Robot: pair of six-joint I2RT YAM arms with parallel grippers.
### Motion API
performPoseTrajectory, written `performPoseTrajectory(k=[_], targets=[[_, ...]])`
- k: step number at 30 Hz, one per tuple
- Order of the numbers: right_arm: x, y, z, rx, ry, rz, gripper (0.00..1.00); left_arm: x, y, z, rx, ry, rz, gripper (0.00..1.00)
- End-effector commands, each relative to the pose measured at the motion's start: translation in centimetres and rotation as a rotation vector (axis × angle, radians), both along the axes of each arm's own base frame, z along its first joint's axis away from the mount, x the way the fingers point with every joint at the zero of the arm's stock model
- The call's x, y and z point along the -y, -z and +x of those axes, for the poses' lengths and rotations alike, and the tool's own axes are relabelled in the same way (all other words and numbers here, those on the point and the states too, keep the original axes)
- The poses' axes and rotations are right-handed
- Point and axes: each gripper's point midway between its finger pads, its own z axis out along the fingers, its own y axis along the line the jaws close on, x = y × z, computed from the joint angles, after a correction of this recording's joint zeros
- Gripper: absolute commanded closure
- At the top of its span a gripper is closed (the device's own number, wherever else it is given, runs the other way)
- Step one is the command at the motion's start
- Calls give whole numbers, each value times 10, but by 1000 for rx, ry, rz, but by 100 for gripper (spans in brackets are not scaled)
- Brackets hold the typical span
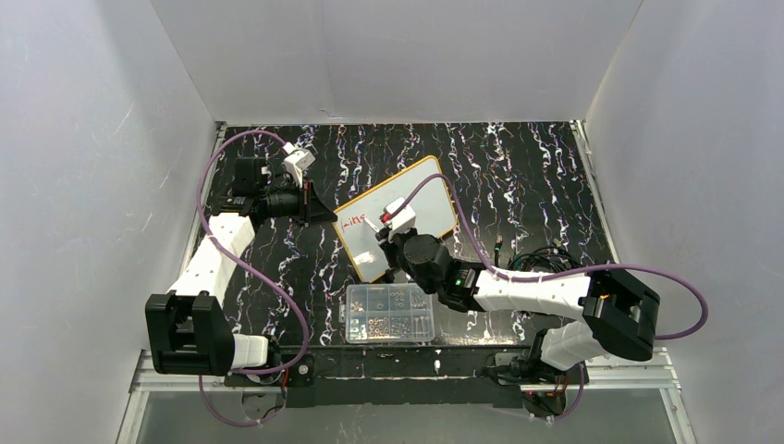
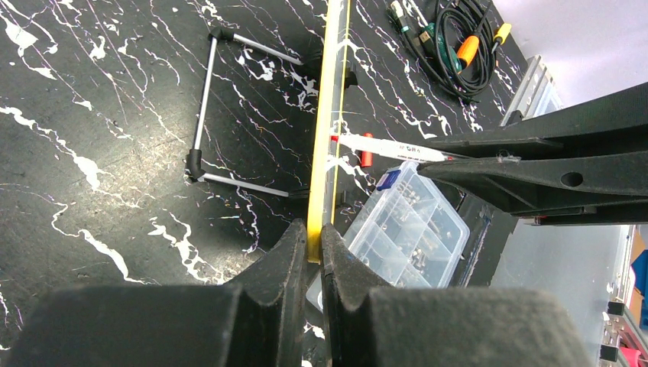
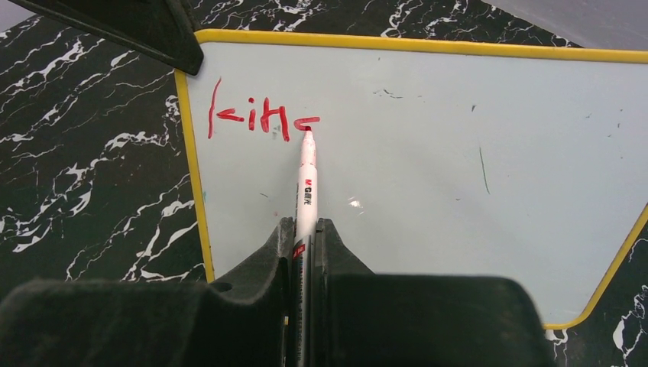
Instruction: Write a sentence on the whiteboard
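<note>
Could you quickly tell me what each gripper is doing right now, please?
Left gripper: closed on the rim of the whiteboard.
Right gripper: closed on the marker, its tip at the red writing.

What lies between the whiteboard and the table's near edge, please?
A clear compartment box holding small parts lies there, close by the whiteboard's near corner; the top view shows it.
</note>
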Motion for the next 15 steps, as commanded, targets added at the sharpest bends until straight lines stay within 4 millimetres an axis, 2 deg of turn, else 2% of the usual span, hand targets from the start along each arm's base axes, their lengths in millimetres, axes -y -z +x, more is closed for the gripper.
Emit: performPoseTrajectory(k=[1,15], targets=[[10,-4,7,14,60,10,99,4,-12,-9,22,29,-19,100],[-3,-31,17,93,63,37,99,4,-11,-10,18,31,-21,100]])
